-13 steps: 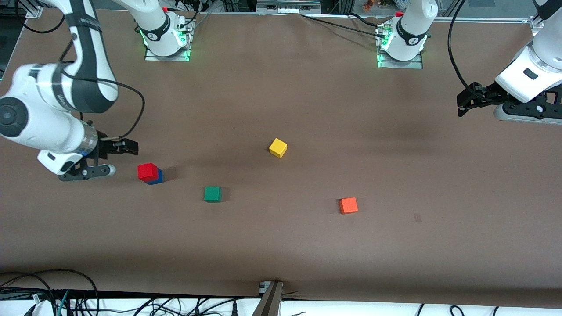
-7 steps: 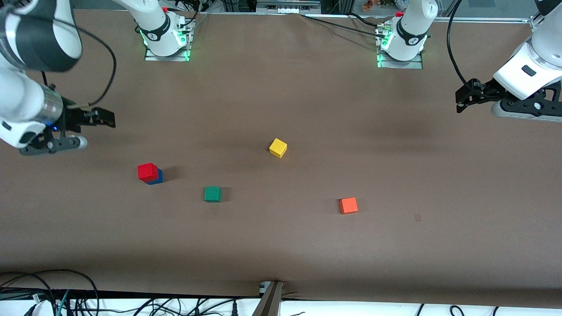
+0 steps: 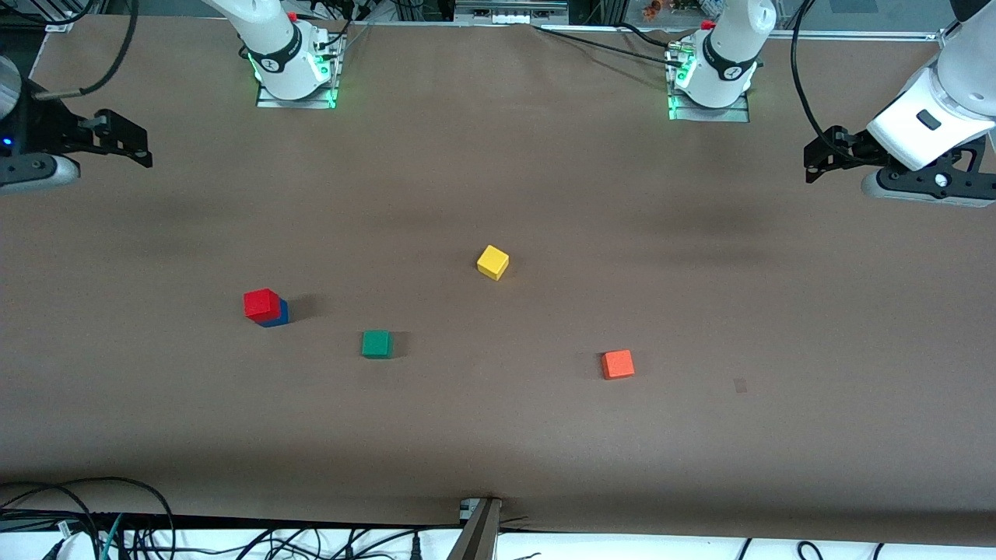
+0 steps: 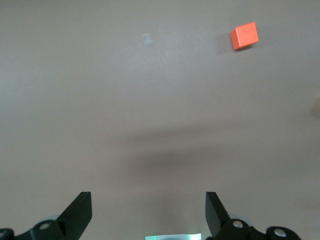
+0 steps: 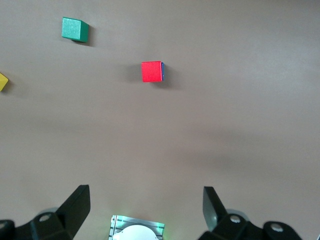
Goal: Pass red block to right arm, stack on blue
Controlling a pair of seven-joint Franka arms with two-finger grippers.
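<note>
Right wrist view shows the right tool (image 5: 142,202) with jaws spread wide and empty, raised over bare bench (image 3: 498,435) near the right arm's end, well apart from the stack. Out ahead of it the red block (image 3: 261,304) sits on the blue (image 3: 277,314), slightly offset. The stacking looks done, so the step in hand is retreat: lift clear and avoid brushing the stack. Left tool (image 3: 829,152) waits over the left arm's end, likewise spread and empty; the orange cube (image 4: 244,35) lies well ahead of it. No readable writing shows, though the arm-base markings are perhaps logos.
</note>
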